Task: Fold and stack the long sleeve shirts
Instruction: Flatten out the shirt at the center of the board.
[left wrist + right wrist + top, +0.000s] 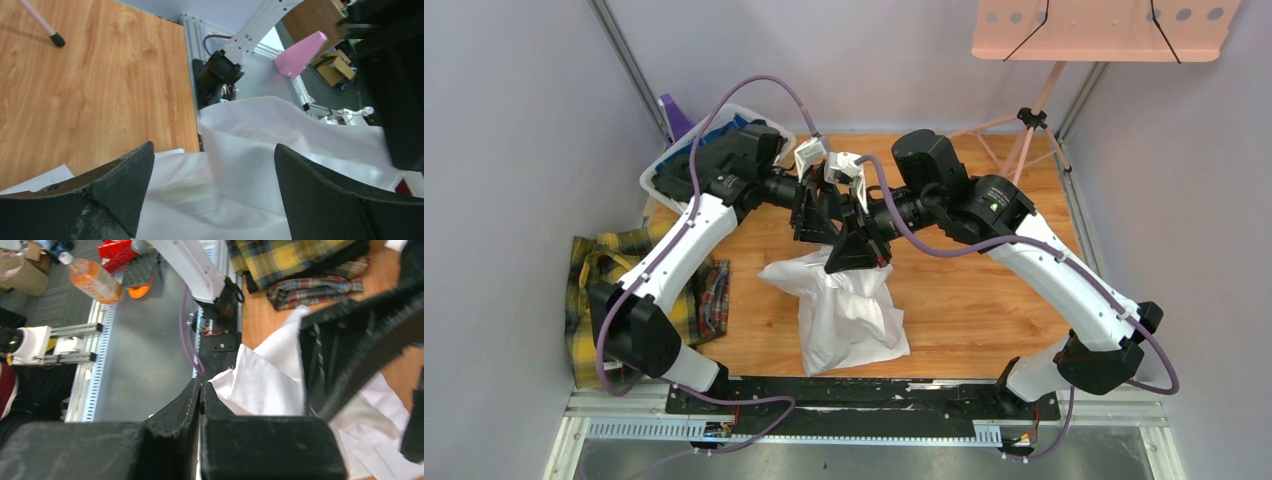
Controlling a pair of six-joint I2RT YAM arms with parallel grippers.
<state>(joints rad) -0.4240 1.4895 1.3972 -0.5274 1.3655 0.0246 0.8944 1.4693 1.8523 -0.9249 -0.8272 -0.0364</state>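
The white shirt (849, 310) rises bunched from the table centre, its edge pinched in the closed right gripper (200, 387). The left gripper (212, 150) gapes empty close to that gripper. This looks like spreading before folding, so next the left must catch a second edge. The plaid shirt (589, 300) lies at the table's 9 o'clock.

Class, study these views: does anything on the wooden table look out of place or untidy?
Yes. The yellow-and-green plaid flannel shirt lies crumpled, at the wooden table's left edge. The plain white cloth shirt is bunched in a heap mid-table, not spread flat.
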